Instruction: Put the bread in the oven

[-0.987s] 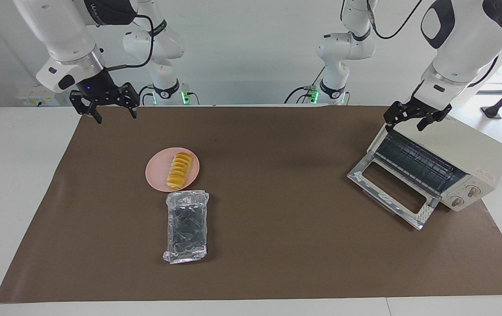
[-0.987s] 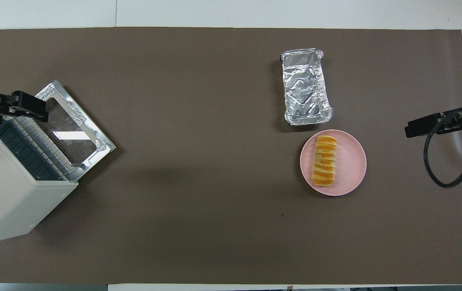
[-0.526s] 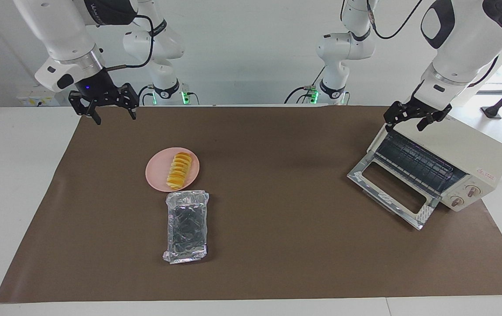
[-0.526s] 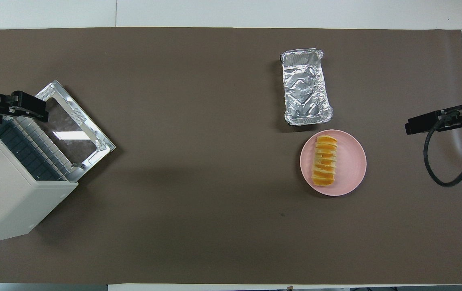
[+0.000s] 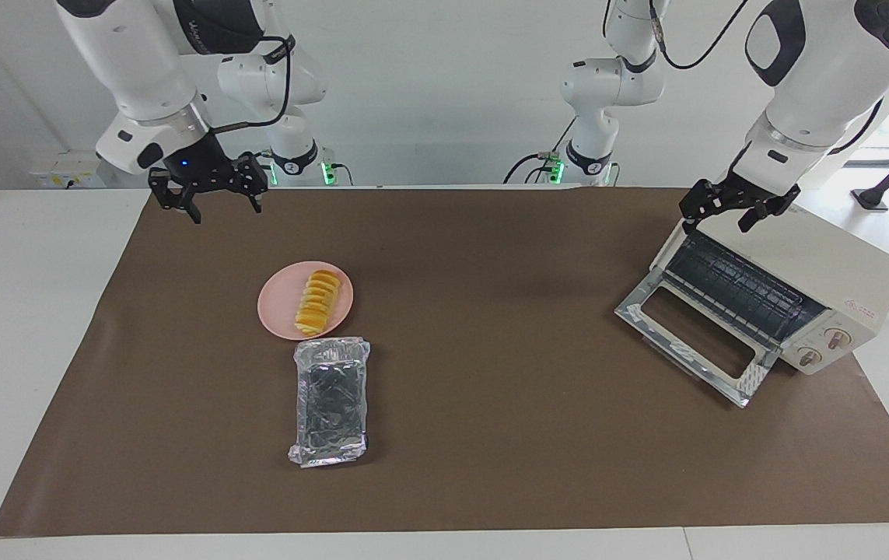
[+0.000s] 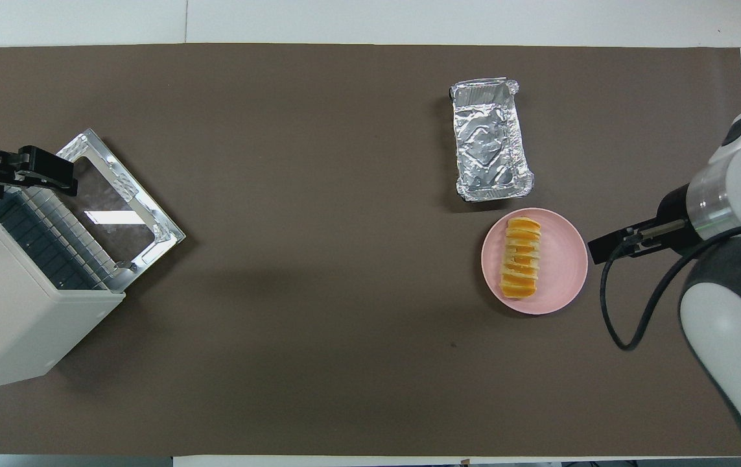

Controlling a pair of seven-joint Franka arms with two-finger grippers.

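The bread [image 5: 316, 302], a row of yellow-orange slices, lies on a round pink plate [image 5: 277, 305]; it also shows in the overhead view [image 6: 520, 257]. The cream-white oven [image 5: 833, 260] stands at the left arm's end of the table with its glass door [image 5: 693, 338] dropped open and the wire rack showing. My right gripper [image 5: 222, 206] is open and empty, up in the air over the brown mat beside the plate [image 6: 571, 259], apart from the bread. My left gripper [image 5: 724, 216] is open and empty over the oven's top front edge.
A crinkled silver foil tray [image 5: 330, 400] lies empty right next to the plate, farther from the robots. A brown mat [image 5: 491, 435] covers the table. The oven's body [image 6: 0, 324] sits angled, its door [image 6: 117, 207] pointing toward the middle of the mat.
My right gripper has moved from the mat's edge toward the plate, and more of its arm now shows in the overhead view. The left arm, bread, tray and oven have not moved.
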